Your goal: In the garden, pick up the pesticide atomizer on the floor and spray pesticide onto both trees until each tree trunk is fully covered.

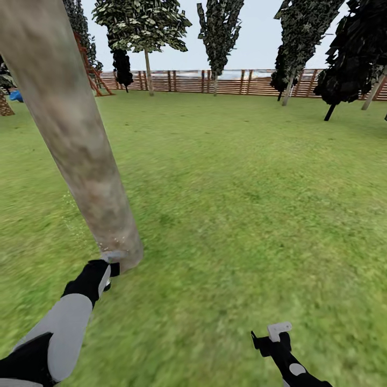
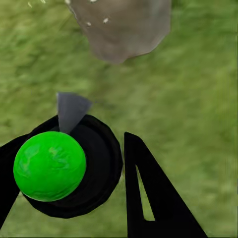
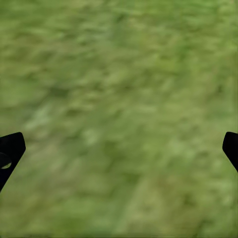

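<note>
A thick, mottled grey-brown tree trunk [image 1: 70, 123] leans across the left of the head view, and its base meets the grass just ahead of my left gripper [image 1: 105, 271]. Fine white pesticide specks [image 1: 117, 239] dot the bark near the base and also show as specks [image 2: 105, 20] on the trunk [image 2: 124, 27] in the left wrist view. My left gripper [image 2: 74, 139] is shut on the atomizer [image 2: 49, 166], a green ball on a black round body with a grey nozzle [image 2: 71, 110] aimed toward the trunk. My right gripper [image 1: 271, 336] hangs open over bare grass, its fingertips [image 3: 11, 148] wide apart.
Green lawn [image 1: 242, 188] stretches to a brown slatted fence [image 1: 231, 80] at the back. Several dark leafy trees [image 1: 217, 32] stand along it. A reddish wooden frame [image 1: 92, 72], a blue object [image 1: 16, 95] and a scaled palm trunk [image 1: 5, 106] sit at far left.
</note>
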{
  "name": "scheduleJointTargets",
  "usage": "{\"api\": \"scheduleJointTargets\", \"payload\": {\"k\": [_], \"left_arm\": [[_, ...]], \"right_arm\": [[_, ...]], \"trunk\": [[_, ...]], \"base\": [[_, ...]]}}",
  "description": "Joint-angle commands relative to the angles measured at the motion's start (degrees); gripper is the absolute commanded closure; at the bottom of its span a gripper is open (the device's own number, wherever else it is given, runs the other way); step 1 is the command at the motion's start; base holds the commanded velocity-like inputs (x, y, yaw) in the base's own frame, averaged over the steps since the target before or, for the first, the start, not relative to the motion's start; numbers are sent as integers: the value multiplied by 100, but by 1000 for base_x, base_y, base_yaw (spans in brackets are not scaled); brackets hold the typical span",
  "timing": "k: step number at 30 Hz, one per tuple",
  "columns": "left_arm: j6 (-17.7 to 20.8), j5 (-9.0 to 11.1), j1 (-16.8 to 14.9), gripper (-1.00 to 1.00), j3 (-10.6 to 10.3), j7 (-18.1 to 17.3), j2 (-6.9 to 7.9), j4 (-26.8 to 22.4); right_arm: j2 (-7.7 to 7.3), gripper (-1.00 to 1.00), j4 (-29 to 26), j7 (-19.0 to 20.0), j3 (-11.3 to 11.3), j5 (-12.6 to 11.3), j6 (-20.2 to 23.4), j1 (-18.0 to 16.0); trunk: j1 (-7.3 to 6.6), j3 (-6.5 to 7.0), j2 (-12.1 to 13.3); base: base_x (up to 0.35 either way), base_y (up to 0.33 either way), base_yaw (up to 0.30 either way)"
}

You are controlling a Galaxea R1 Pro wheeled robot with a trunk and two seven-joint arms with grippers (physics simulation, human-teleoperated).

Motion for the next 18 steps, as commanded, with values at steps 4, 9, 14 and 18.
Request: {"api": "scheduleJointTargets", "payload": {"k": [4, 9, 14, 18], "left_arm": [[19, 44, -13, 100, 18, -459, 513, -1], [70, 31, -183, 100, -75, -564, 638, -353], [82, 42, -250, 100, -525, -595, 412, -418], [218, 38, -331, 100, -531, -602, 551, -420]], "right_arm": [[-2, -100, 2, -19, 52, -58, -15, -3], [-9, -100, 2, -18, 48, -58, -15, -3], [-9, -100, 2, -19, 48, -58, -15, -3], [-9, -100, 2, -20, 45, -58, -15, -3]], "trunk": [[-1, -5, -2], [-1, -5, -2], [-1, -5, -2], [-1, -5, -2]], "base": [[0, 0, 0], [0, 0, 0], [0, 0, 6], [0, 0, 208]]}}
